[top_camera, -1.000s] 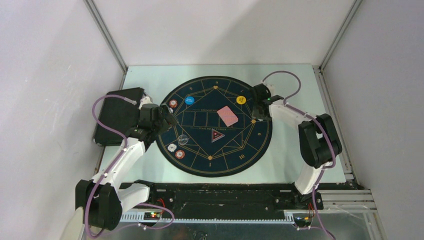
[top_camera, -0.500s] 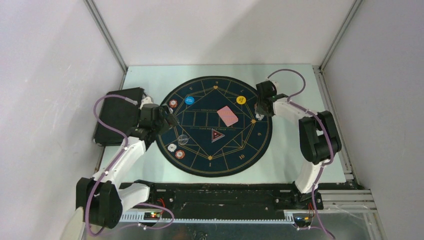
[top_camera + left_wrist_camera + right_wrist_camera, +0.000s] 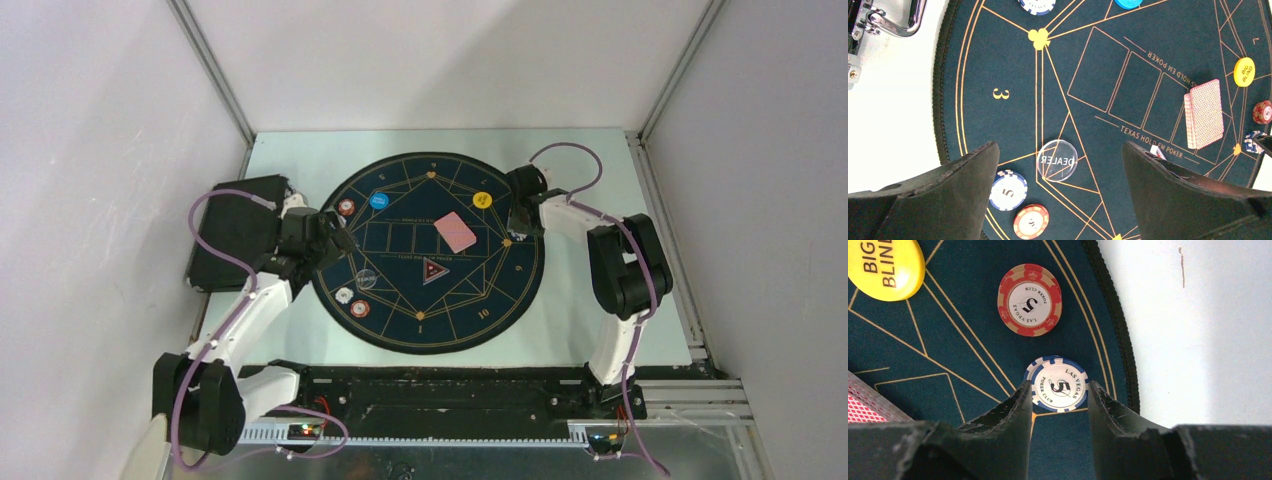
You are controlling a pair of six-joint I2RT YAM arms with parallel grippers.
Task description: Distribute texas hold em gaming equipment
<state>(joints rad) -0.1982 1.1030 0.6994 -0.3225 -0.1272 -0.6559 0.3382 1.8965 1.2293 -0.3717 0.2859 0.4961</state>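
White walls close in a pale worktop (image 3: 600,300), and on it a dark round mat (image 3: 400,320) with gold lines lies beside a black case (image 3: 235,240) at the left edge.

The left end effector (image 3: 1060,150) hangs over the mat's left side with its jaws spread wide and nothing in them. A clear dealer button (image 3: 1057,159) lies below the gap. Mid-mat sit the pink-backed cards (image 3: 458,232) and a red triangular token (image 3: 433,271), with a yellow big-blind button (image 3: 483,199) further right. At the right rim, the right end effector (image 3: 1057,392) has its jaws closed against the rim of a blue-white chip (image 3: 1057,389), and a red-white chip (image 3: 1029,299) lies just beyond.

We judge the chips to be light, rigid and smooth-edged, so they are best pinched across the rim, low against the soft mat. The blue-white one looks like two stacked, which could shear apart. The cards seem thin, bendy and slippery, so we would take the deck by its long edges.

The top view gives us the whole layout but hides the gripped chip under the arm. The right wrist view best shows that contact, though not whether the chip has left the mat. The left wrist view alone reads the dealer lettering
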